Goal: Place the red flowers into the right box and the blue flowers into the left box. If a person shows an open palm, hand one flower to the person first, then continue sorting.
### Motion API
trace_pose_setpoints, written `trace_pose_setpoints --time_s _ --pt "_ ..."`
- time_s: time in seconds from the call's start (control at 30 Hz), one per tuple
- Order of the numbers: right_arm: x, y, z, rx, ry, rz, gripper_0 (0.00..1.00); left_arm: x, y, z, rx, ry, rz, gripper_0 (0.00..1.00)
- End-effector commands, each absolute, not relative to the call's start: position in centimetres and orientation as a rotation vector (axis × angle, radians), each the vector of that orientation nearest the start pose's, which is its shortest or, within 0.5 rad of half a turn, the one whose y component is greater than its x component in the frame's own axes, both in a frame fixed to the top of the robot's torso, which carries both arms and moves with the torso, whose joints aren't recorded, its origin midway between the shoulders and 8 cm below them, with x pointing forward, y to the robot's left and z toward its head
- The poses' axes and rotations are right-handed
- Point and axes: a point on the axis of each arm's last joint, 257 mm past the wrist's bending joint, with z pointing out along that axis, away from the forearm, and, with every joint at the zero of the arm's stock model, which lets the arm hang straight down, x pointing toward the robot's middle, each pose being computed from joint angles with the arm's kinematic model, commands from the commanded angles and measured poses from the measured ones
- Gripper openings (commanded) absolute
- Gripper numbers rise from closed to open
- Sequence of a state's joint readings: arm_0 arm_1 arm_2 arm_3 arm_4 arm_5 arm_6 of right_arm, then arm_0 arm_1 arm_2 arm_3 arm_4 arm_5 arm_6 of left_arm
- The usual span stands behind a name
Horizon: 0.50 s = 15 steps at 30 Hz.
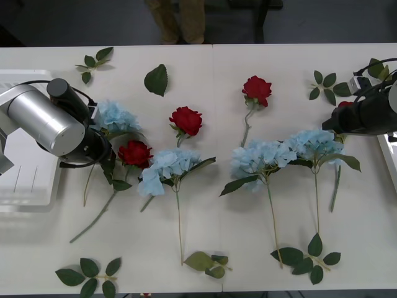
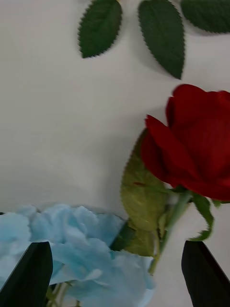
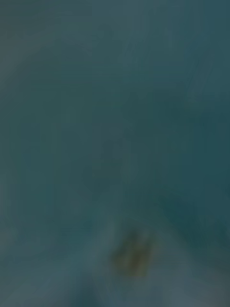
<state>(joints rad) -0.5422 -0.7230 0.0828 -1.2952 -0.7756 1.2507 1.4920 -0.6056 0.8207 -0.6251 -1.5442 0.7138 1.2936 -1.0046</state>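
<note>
On the matte white surface (image 1: 260, 211) lie four fluffy pale-blue flower clusters (image 1: 263, 158) and four velvety red roses (image 1: 186, 120) on thin green stems, with loose serrated leaf sprigs (image 1: 90, 276) around them. The ribbed white left box (image 1: 25, 186) sits beside the leftmost cluster. The right gripper (image 2: 115, 268) has its black fingers (image 2: 31, 278) spread open beside the rightmost rose (image 2: 191, 144); the left gripper's (image 1: 102, 149) finger state cannot be told.

Red rose (image 2: 196, 144) beside blue hydrangea (image 2: 81, 249), leaves (image 2: 163, 33) beyond.
</note>
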Motion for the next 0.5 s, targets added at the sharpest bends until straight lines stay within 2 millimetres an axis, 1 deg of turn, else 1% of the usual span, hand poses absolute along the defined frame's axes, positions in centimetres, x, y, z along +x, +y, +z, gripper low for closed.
trace_pose_setpoints --time_s 0.03,0.07,0.1,0.17,0.23,0.33,0.37,0.5 --pt "55.2 -39.7 -24.2 0.146 2.570 0.064 0.78 52.6 27.4 -28.7 0.177 2.644 0.134 1.00" --pt "55.0 -40.8 -24.3 0.160 2.568 0.030 0.78 52.8 27.5 -28.7 0.181 2.638 0.147 1.00" --pt "55.0 -41.4 -24.3 0.162 2.566 0.000 0.78 52.9 27.6 -28.7 0.183 2.634 0.156 1.00" --pt "55.0 -42.5 -24.2 0.168 2.557 -0.054 0.78 53.0 27.6 -28.8 0.187 2.630 0.167 1.00" --pt "55.2 -43.1 -24.2 0.178 2.544 -0.079 0.78 53.2 27.9 -28.8 0.191 2.622 0.181 1.00" --pt "56.1 -42.4 -24.7 0.183 2.512 -0.083 0.78 53.7 28.7 -29.2 0.191 2.616 0.190 1.00" --pt "56.3 -42.4 -25.0 0.191 2.503 -0.089 0.78 53.8 28.7 -29.3 0.205 2.612 0.191 1.00" --pt "57.6 -41.4 -26.3 0.220 2.456 -0.096 0.78 54.6 30.0 -29.9 0.209 2.601 0.204 1.00"
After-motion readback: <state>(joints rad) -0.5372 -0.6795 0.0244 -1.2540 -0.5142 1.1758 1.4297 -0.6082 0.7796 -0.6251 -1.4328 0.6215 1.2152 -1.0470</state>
